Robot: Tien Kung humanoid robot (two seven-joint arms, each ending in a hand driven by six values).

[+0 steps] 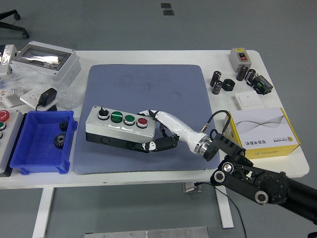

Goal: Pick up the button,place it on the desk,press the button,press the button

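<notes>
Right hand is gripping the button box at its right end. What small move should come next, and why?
Probably lower and release it. The right hand grips the button box by its right end over the blue mat; whether it rests there is unclear, and pressing needs a free hand.

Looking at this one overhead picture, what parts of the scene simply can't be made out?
- Whether the button box rests on the blue mat or hangs just above it: the high head view cannot settle it.
- The robot hand palm side: hidden against the box's end.
- The robot's left arm: outside the picture.
- The red-button panel: cut by the left edge.
- Print on the yellow-and-white carton: too small.
</notes>
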